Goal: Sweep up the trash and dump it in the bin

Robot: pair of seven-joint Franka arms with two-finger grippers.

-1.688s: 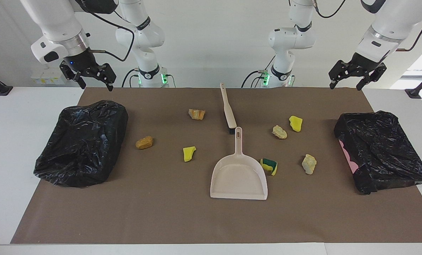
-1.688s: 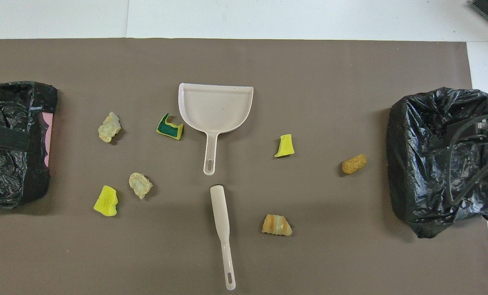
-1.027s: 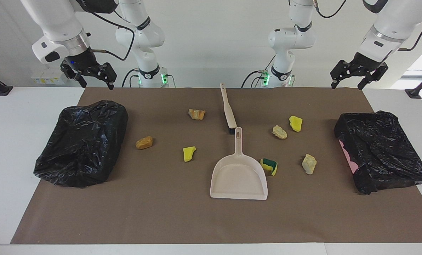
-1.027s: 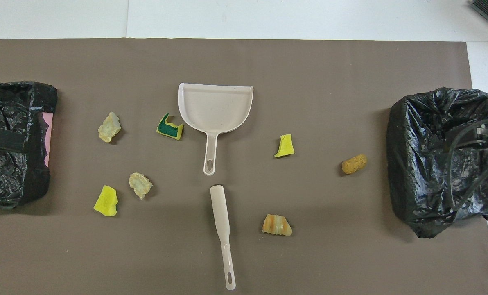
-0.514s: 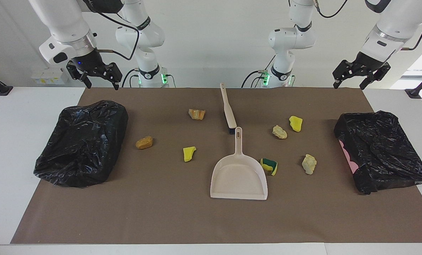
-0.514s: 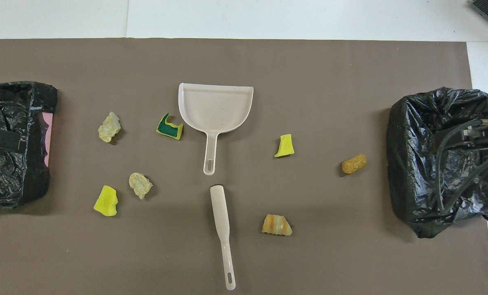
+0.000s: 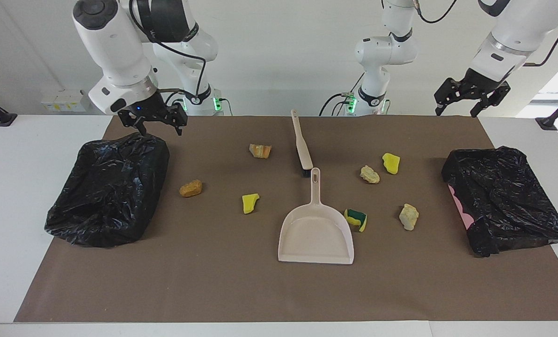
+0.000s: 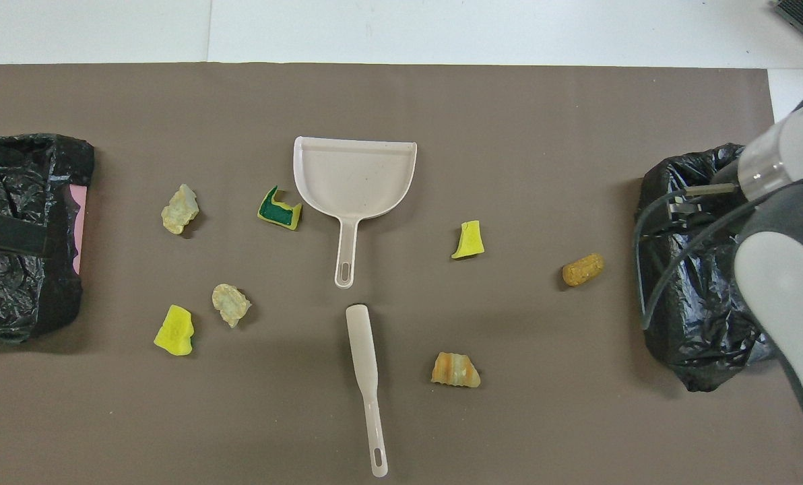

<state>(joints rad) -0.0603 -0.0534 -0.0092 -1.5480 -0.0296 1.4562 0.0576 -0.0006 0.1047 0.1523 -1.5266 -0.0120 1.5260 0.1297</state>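
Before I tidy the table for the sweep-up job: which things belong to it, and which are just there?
Belongs to the job:
- seven foam scraps
- brush
- dustpan
- black-bagged bins, one at each end

Just there:
- brown mat
- white table

Brown mat (image 7: 241, 290) covers white table (image 7: 7, 196); pale wall (image 7: 279, 56) at rear.

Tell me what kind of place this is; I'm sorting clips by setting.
Likely a robotics lab bench, not a home: two white arms mounted at a white table, a brown mat laid out with a dustpan, a brush, foam scraps and two bag-lined bins.
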